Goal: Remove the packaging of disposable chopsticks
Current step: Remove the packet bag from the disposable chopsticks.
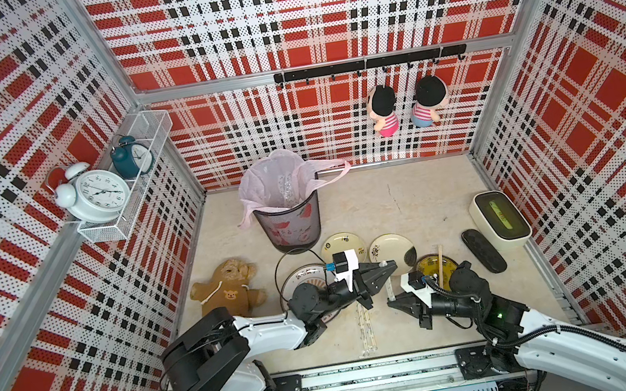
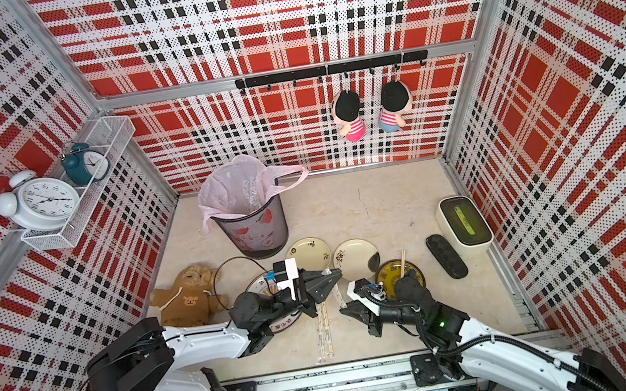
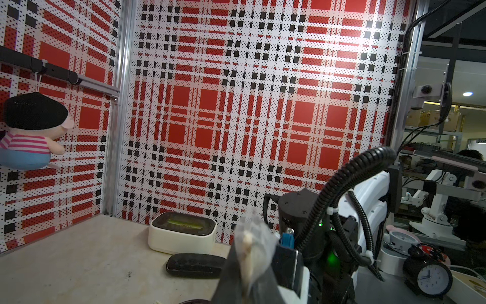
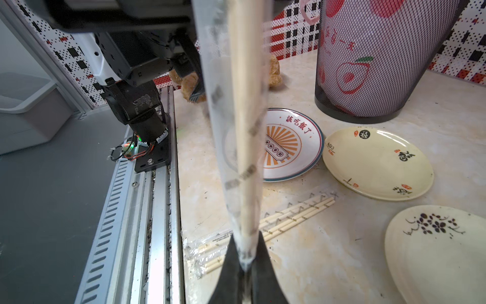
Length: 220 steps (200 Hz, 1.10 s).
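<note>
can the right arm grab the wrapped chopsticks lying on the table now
Probably not yet: the right pincer is shut on the sleeved pair held with the left pincer. The wrapped chopsticks lie uncovered nearby.

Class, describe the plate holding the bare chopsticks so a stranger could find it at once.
Start at the mesh bin with the pink liner and follow the plates toward the cream box. The last plate lies partly under the right arm. Unlike its pale neighbours, it is dark with a yellow centre and bears unwrapped chopsticks.

bin (image 1: 290, 225) behind plates (image 1: 342, 244) | teddy (image 1: 228, 289) left | box (image 1: 500, 219) right | chopsticks (image 1: 367, 331) in front
</note>
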Tool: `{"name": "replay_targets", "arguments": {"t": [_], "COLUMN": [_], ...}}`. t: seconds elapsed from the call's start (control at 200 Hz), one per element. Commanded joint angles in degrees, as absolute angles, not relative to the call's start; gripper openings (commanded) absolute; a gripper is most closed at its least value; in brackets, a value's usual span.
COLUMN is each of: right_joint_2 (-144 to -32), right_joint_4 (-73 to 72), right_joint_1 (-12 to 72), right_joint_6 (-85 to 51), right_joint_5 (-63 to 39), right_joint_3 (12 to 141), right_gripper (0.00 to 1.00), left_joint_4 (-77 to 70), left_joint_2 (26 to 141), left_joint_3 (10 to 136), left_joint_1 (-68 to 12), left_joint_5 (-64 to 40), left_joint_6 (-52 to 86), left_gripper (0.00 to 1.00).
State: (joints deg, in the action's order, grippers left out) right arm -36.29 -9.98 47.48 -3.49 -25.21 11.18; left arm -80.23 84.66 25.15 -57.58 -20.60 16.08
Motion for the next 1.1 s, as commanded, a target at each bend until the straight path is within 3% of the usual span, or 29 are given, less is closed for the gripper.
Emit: {"name": "replay_targets", "arguments": {"t": [0.0, 0.125, 0.256, 0.431, 0.702, 0.827, 1.097], "right_joint_2": [-31.5, -31.8, -31.6, -29.1, -28.7, -30.1, -28.2], "right_joint_4": [-38.8, -38.2, -38.7, -38.9, -38.9, -39.6, -38.6], "right_joint_1": [47.8, 47.8, 47.8, 47.8, 47.8, 47.8, 47.8], "right_joint_6": [-2.5, -2.4, -2.4, -2.5, -2.5, -2.5, -2.7], "right_joint_5": [-27.8, -27.7, -27.9, -26.5, -25.9, -26.2, -25.3], "right_joint_3": [17.0, 17.7, 17.8, 16.9, 16.1, 16.7, 16.4], "right_gripper": [0.00, 0.00, 0.00, 0.00, 0.00, 0.00, 0.00], "left_joint_4": [-56.7, -59.6, -62.2, -61.9, -63.8, -62.8, -64.5], "left_joint_2": [90.9, 94.2, 95.6, 95.6, 95.6, 97.4, 98.3], "left_joint_3": [19.9, 19.5, 19.1, 18.6, 17.9, 19.5, 19.2], "left_joint_1": [-58.6, -59.2, -57.9, -57.8, -57.6, -59.1, -59.0], "left_joint_5": [-23.9, -24.6, -26.0, -24.1, -24.2, -24.1, -24.8], "left_joint_6": [14.4, 15.8, 16.4, 16.2, 17.1, 16.8, 17.3], "left_gripper": [0.04, 0.08, 0.00, 0.10, 0.02, 0.09, 0.11]}}
